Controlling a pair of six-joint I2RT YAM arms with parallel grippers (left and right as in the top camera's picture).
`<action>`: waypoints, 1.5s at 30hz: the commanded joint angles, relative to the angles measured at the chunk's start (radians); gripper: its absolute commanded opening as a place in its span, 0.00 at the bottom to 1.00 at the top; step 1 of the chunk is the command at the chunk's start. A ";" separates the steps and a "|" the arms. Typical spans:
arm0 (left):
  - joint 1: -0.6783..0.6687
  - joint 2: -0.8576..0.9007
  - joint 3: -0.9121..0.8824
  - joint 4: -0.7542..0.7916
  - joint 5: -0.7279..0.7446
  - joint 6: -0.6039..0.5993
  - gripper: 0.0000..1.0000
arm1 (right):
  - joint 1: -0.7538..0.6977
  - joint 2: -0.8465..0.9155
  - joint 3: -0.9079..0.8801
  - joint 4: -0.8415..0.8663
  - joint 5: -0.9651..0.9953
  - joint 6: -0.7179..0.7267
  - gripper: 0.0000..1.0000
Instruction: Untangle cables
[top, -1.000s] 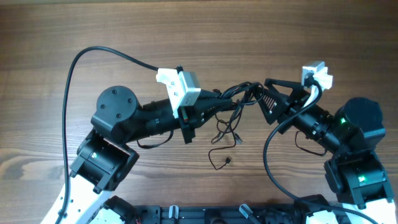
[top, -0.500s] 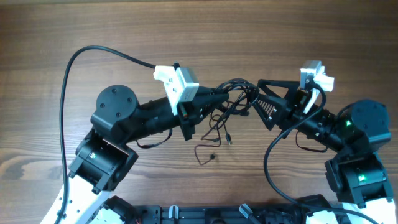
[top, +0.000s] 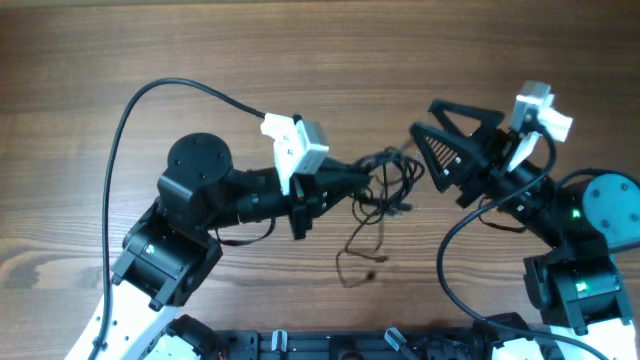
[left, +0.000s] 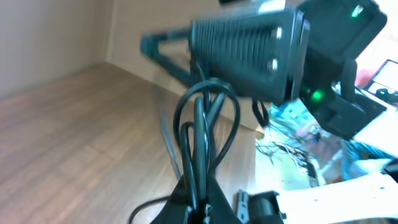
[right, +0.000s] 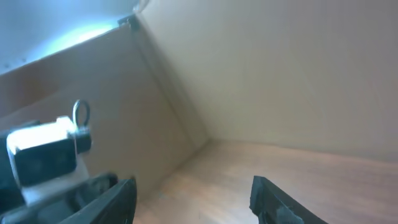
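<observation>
From where I stand the job looks barely begun; the cables (top: 388, 182) are bunched in one dark knot of loops at the middle of the wooden table (top: 300, 60), lifted off the surface and not lying flat; the left gripper (top: 352, 183) has its jaws clamped tight on that bundle, and its own wrist camera shows several cords pinched together at the bottom of the picture and fanning upward into two or three overlapping loops (left: 202, 118); one thin strand (top: 340, 262) hangs out of the knot toward the near edge and curls in the air above the wood, ending in what seems to be a small plug, though it is too small to be sure; the right gripper (top: 430, 150) stands just to the right of the tangle with its jaws apart and nothing between them, and its wrist view shows only bare fingers (right: 118, 193) and the far wall, so I judge it has no hold on any cord; no cable lies separate and straightened anywhere that I can see; what is left, I would say, is nearly everything: the free gripper needs to take one loop or a plug end and draw it clear while the other holds the bundle, then the same again for each cord until they lie apart.
</observation>
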 joint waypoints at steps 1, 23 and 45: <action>-0.002 0.006 0.008 -0.048 0.047 -0.002 0.04 | 0.006 -0.006 0.003 0.048 0.155 0.036 0.66; -0.219 0.098 0.008 0.071 -0.673 -0.072 0.04 | 0.006 -0.003 0.003 -0.257 -0.148 -0.049 0.70; -0.267 0.097 0.008 0.068 -0.734 -0.046 0.04 | 0.006 0.097 0.003 -0.109 -0.284 -0.071 0.04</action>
